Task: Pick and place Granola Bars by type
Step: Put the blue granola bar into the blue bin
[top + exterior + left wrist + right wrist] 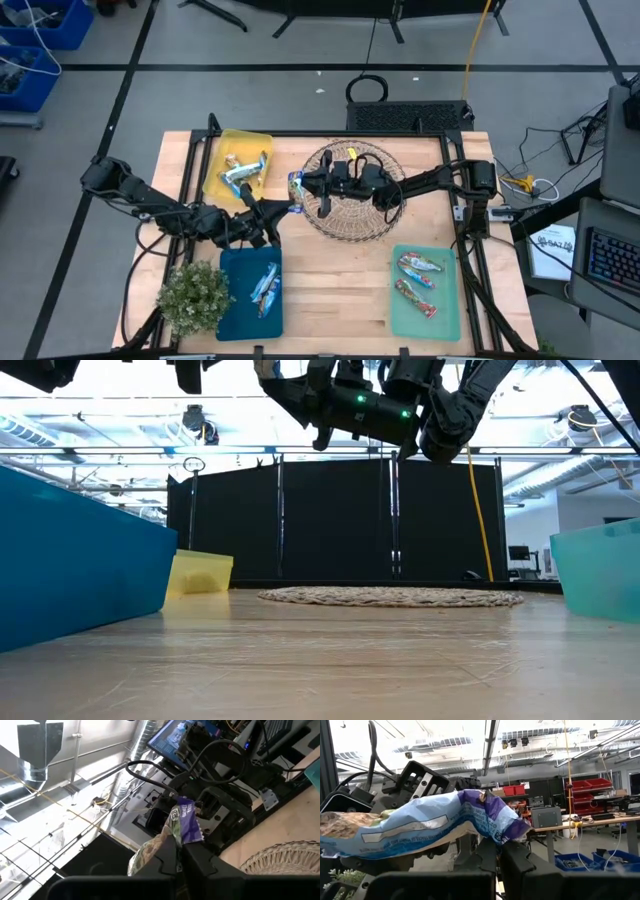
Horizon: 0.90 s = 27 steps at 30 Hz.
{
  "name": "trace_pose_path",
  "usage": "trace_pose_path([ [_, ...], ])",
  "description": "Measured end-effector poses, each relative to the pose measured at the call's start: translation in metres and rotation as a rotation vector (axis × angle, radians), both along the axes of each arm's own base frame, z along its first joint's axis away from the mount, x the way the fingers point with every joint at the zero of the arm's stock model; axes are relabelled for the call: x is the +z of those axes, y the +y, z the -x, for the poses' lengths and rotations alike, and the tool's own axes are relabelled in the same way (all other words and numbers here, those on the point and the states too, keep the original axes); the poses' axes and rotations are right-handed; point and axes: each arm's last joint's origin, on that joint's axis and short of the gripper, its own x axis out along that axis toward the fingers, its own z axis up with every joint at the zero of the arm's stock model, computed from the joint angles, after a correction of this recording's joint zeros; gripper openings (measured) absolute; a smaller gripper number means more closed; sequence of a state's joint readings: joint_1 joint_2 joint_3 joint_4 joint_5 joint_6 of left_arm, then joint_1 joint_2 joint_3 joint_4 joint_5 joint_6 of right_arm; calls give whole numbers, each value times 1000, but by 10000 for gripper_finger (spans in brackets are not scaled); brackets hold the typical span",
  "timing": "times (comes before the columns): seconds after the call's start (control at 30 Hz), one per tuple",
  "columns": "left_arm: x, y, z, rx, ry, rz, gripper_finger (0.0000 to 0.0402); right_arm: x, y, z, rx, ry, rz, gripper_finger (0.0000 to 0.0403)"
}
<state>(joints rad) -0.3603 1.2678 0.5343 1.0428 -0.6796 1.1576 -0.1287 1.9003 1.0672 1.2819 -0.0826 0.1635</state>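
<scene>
Both hands are gripping one blue-and-purple granola bar (420, 827) in the air by the wicker basket (350, 222) rim: the left hand (290, 208) is clenching one end, the right hand (306, 186) the other

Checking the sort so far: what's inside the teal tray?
In the teal tray, the high view shows blue-and-silver granola bars lying together. How many there are cannot be told, and anything beneath them is covered.
</scene>
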Motion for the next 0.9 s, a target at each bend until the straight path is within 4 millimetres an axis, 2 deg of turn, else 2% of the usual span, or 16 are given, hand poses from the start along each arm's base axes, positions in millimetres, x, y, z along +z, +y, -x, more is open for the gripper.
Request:
trace_pose_path([
  [0.73, 0, -5, 2, -10, 16, -47, 5, -4, 0, -1, -8, 43, 12, 29],
  [0.9, 0, -5, 2, -10, 15, -47, 5, -4, 0, -1, 5, 46, 23, 63],
])
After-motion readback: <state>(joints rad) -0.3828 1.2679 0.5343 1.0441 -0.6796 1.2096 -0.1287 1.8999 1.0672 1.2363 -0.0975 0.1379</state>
